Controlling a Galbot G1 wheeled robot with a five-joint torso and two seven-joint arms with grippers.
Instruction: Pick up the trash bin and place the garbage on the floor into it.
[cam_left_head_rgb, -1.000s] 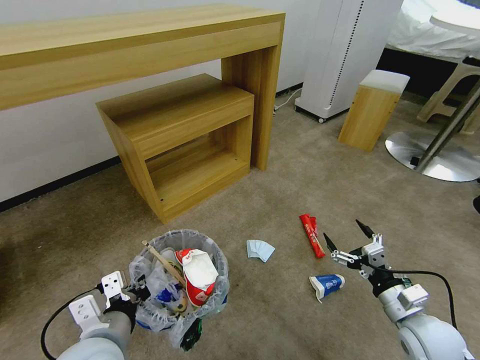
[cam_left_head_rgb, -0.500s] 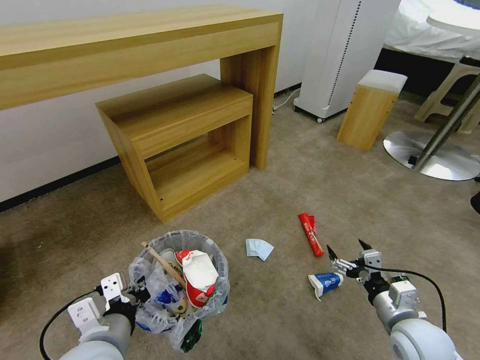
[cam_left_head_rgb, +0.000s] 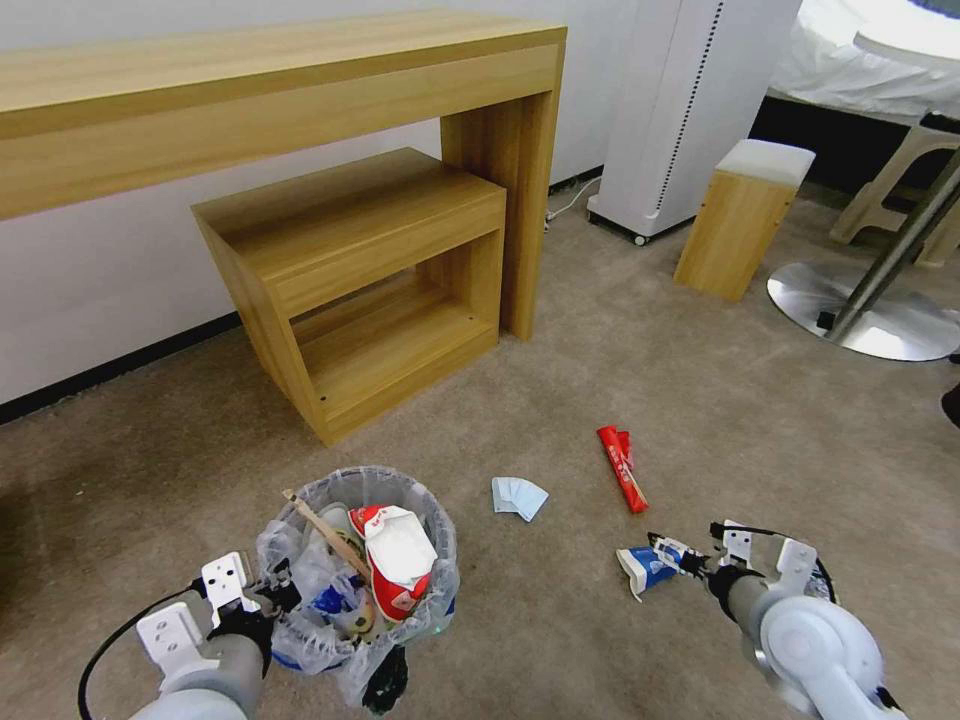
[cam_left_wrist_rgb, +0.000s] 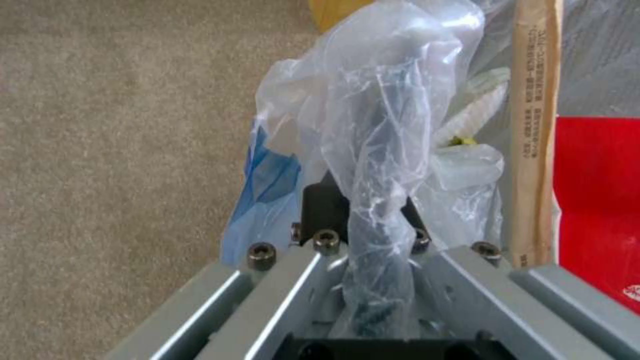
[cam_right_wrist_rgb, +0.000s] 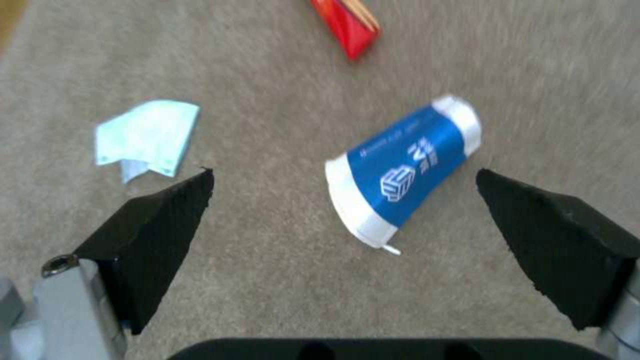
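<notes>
Translucent liner bunched in its clenched fingers, the left gripper (cam_left_head_rgb: 268, 592) holds the trash bin (cam_left_head_rgb: 357, 580), already stuffed with packets and a wooden stick (cam_left_head_rgb: 325, 530). The right gripper (cam_right_wrist_rgb: 343, 200) hovers spread wide over the paper cup (cam_right_wrist_rgb: 402, 169); cup, pale blue tissue (cam_left_head_rgb: 519, 497) and red snack packet (cam_left_head_rgb: 622, 467) remain on the beige carpet (cam_left_head_rgb: 700, 380).

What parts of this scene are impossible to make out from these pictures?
- Head view: the trash bin's blue body, wrapped by its bag; the lower litter, buried under the red-and-white packet.
- Left wrist view: the left gripper's tips, covered by bunched plastic.
- Head view: the paper cup's base, behind the right gripper.
- Right wrist view: the red packet, cut by the edge.
</notes>
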